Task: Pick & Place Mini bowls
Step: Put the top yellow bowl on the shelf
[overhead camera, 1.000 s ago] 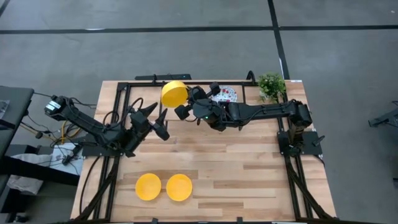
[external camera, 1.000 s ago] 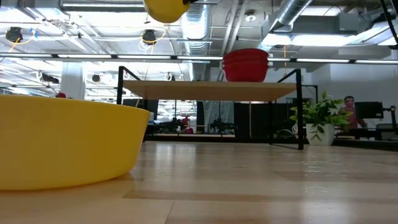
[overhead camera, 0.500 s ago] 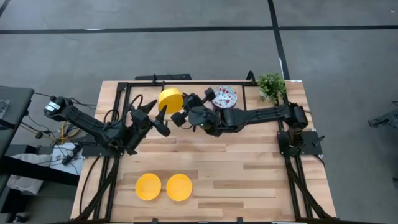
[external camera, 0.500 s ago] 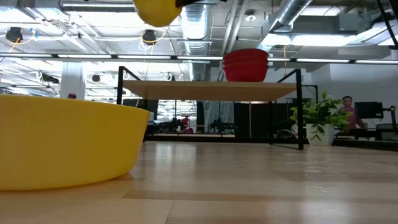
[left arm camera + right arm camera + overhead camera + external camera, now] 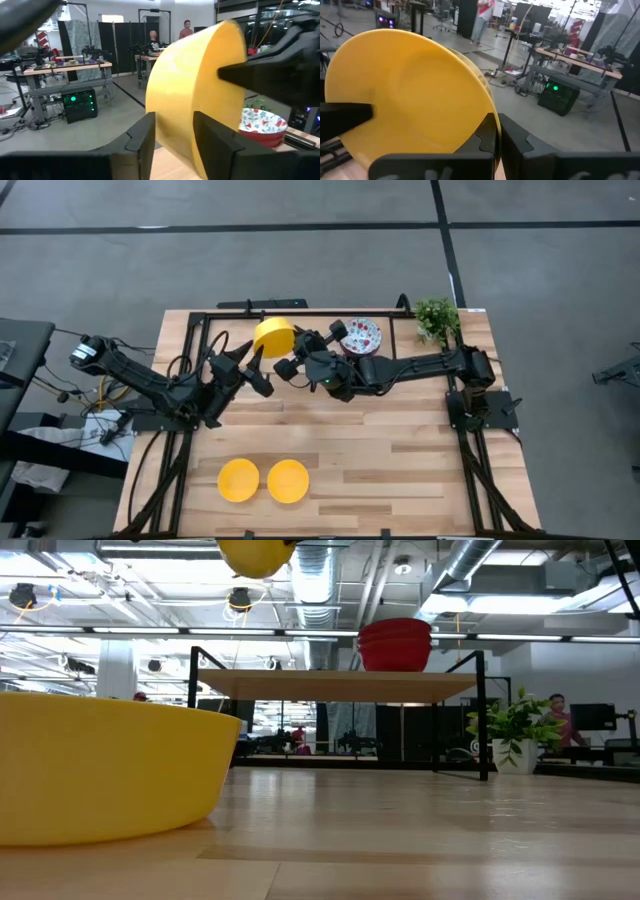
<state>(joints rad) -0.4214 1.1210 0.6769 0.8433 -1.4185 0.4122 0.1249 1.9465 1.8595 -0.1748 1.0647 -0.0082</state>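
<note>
Wooden table [image 5: 400, 450], two yellow bowls [image 5: 264, 481] near front edge, right gripper [image 5: 287, 352] clenched on raised yellow bowl [image 5: 272, 337], left gripper [image 5: 254, 366] straddling its rim, grasp unclear, floral bowls [image 5: 361, 335] behind.

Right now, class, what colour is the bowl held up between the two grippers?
Plain bright yellow bowl, clearest in the right wrist view.

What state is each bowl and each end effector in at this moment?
Raised yellow bowl: in the air, tilted on edge, between both end effectors.
Right end effector: shut on the raised yellow bowl's rim.
Left end effector: fingers either side of the bowl's other edge, grip not confirmed.
Two yellow bowls: resting side by side on the table, near the front edge.
Floral bowls: stacked on the rack shelf.
</note>
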